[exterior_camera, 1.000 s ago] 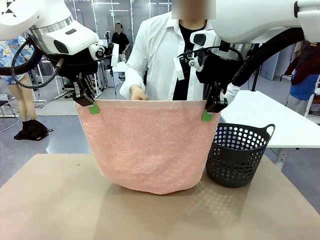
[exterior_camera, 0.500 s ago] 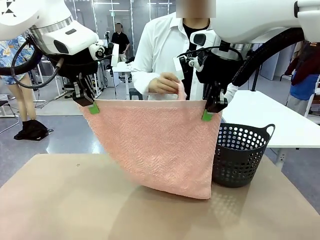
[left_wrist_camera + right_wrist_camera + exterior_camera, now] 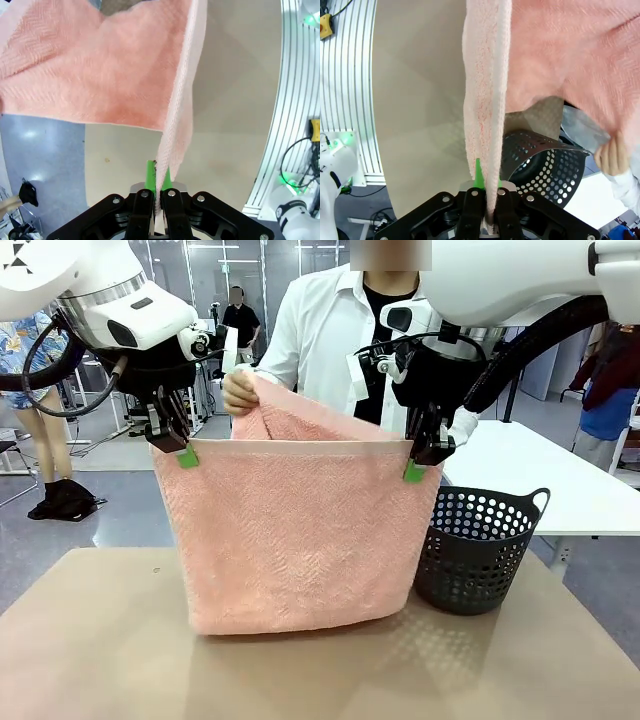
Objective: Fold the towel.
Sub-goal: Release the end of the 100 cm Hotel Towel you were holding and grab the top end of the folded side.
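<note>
The salmon-pink towel (image 3: 295,535) hangs as a wide sheet above the brown table (image 3: 100,640), held by its two upper corners. My left gripper (image 3: 183,452) is shut on the upper left corner, and my right gripper (image 3: 417,466) is shut on the upper right corner. Behind the sheet, a person's hand (image 3: 238,390) lifts the towel's far edge up over the top hem. In the left wrist view the towel (image 3: 125,75) runs up from between the green pads (image 3: 150,175). In the right wrist view the towel (image 3: 485,100) hangs straight from the shut fingers.
A dark perforated plastic basket (image 3: 478,548) stands on the table at the right, just behind the towel's right edge; it also appears as the basket (image 3: 545,165) in the right wrist view. The person in a white shirt (image 3: 320,340) stands across the table.
The person has raised the towel's far lower edge from behind up above the top hem. The hanging sheet now reaches about as far down as before and hangs squarer. Both grippers hold still.
</note>
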`<state>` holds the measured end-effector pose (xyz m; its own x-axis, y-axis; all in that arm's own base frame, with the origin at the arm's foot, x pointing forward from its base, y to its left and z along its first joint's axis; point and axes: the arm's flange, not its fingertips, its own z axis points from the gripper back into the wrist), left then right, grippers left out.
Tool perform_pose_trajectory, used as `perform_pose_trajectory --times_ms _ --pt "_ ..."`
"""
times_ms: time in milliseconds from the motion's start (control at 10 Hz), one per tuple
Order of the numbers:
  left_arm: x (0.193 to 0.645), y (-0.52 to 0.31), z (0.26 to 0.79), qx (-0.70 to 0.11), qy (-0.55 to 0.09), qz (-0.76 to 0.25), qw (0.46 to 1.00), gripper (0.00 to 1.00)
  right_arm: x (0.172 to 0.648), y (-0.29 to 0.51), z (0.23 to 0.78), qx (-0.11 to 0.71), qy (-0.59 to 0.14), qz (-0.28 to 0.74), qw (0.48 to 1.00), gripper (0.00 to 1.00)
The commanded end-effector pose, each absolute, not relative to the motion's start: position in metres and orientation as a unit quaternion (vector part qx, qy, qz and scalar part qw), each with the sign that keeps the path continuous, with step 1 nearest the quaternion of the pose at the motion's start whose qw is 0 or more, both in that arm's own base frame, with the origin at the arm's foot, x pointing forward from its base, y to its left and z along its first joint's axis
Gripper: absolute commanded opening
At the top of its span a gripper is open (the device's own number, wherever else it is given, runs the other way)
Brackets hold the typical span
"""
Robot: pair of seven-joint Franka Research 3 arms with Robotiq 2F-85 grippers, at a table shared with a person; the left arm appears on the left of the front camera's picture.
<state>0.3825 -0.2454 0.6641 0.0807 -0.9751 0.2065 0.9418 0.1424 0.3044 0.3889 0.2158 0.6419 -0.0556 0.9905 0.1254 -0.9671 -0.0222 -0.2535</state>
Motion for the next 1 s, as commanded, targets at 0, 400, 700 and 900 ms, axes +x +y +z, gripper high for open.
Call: perform_pose_trajectory --times_ms 0,400,700,900 --pt "0.3833 -0.2452 0.6661 0.049 -0.182 -0.653 0.734 0.0 0.3889 0.2155 0.6415 -0.045 -0.136 0.714 0.686 0.0" --pt "0.3833 -0.2452 0.6661 0.049 -0.182 -0.653 0.734 0.0 0.3889 0.2155 0.6415 -0.045 -0.136 0.714 0.686 0.0" --pt "0.3833 -0.2452 0.6661 0.049 -0.182 -0.653 0.734 0.0 0.3889 0.2155 0.6415 -0.045 -0.136 0.714 0.686 0.0" --pt "0.3833 -0.2452 0.6661 0.049 -0.182 -0.653 0.734 0.0 0.3889 0.2155 0.6415 -0.045 -0.136 0.714 0.686 0.0"
